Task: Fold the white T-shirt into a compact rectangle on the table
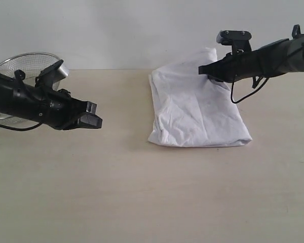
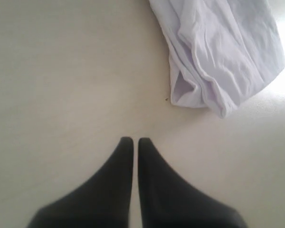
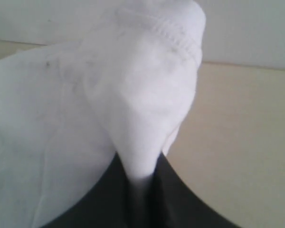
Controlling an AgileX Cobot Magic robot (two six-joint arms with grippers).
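The white T-shirt (image 1: pixel 195 109) lies folded into a rough rectangle on the table (image 1: pixel 116 192), right of centre, plain side up. My right gripper (image 1: pixel 209 72) is shut on the shirt's far end and lifts a hemmed edge (image 3: pixel 147 95) off the table. The cloth bunches between its black fingers (image 3: pixel 175 190). My left gripper (image 1: pixel 93 117) hovers over bare tabletop to the shirt's left, shut with nothing in it. In the left wrist view its fingertips (image 2: pixel 127 144) nearly touch, and the shirt's near corner (image 2: pixel 218 61) lies beyond them.
A round wire-mesh metal basket (image 1: pixel 25 63) stands at the back left, behind my left arm. A pale wall (image 1: pixel 116 30) runs along the table's far edge.
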